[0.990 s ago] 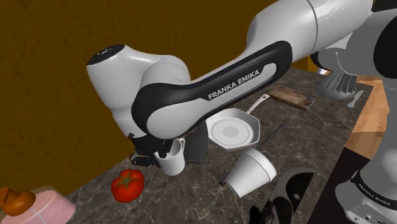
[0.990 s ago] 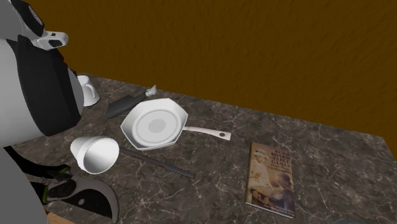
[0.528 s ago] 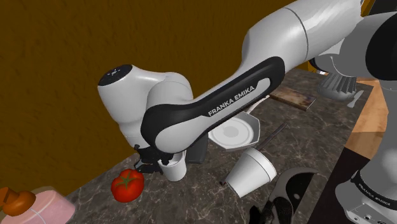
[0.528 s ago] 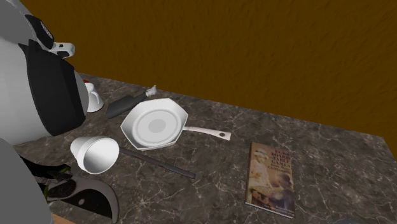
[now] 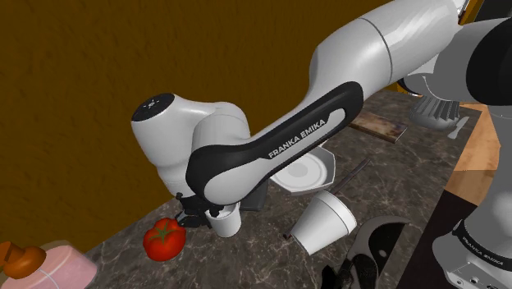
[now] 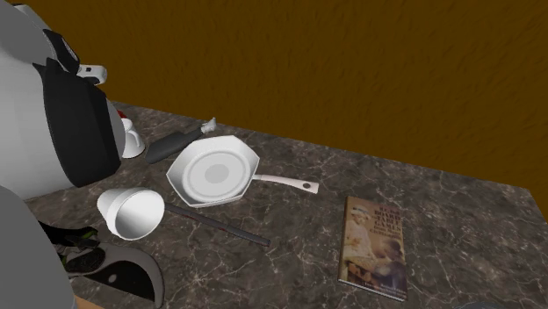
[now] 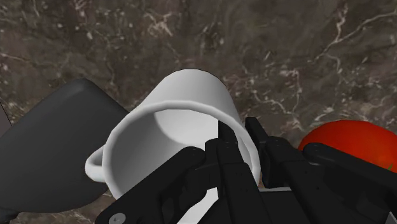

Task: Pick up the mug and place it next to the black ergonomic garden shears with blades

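Observation:
The white mug (image 7: pixel 184 121) sits between my black gripper's (image 7: pixel 238 137) fingers, which are shut on its wall near the rim, one finger inside and one outside. In the shoulder view the mug (image 5: pixel 226 220) sits under the arm's wrist beside a red tomato (image 5: pixel 164 238), and my gripper (image 5: pixel 201 215) is partly hidden by the arm. Whether the mug touches the counter I cannot tell. The black garden shears (image 5: pixel 373 246) lie near the stand, and also appear at the second exterior view's lower left as the shears (image 6: pixel 114 268).
A white pan (image 6: pixel 213 171), a white cup on its side (image 6: pixel 132 211), a dark rod (image 6: pixel 219 226), a dark trowel-like tool (image 6: pixel 171 145) and a book (image 6: pixel 375 243) lie on the dark marble counter (image 6: pixel 299 255). A brown wall stands behind it.
The arm has lowered a little in the shoulder view. The gripper, still shut on the mug, has carried it a little nearer the tomato and lower in that view.

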Robot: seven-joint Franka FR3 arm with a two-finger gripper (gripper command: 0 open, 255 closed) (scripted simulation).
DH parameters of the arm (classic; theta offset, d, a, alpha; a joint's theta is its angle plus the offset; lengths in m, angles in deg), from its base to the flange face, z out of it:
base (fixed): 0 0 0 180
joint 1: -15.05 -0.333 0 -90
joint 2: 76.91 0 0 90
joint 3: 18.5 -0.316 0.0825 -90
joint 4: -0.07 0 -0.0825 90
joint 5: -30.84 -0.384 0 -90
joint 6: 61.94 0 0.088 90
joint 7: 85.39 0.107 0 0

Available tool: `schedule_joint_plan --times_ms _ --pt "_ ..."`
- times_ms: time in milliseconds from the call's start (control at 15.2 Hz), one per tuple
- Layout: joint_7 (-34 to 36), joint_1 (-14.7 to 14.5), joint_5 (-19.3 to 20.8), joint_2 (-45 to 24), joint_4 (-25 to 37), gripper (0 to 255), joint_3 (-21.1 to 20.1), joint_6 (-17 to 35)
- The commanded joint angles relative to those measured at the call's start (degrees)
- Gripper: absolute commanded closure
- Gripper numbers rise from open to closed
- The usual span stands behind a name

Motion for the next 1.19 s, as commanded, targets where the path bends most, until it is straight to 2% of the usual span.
schedule_joint_plan --times_ms 0,66,396,660,1122 --pt "0.00 0.00 0.00 0.01 0.00 255 0.00 0.01" --pt "0.00 0.00 0.00 0.01 0.00 0 0.00 0.02" --pt "0.00 0.00 0.00 0.01 0.00 0 0.00 0.02" --pt "-0.97 -0.61 -1.19 1.63 4.90 0 -0.75 -6.19" --pt "-0.97 -0.61 -1.19 1.63 4.90 0 -0.75 -6.19"
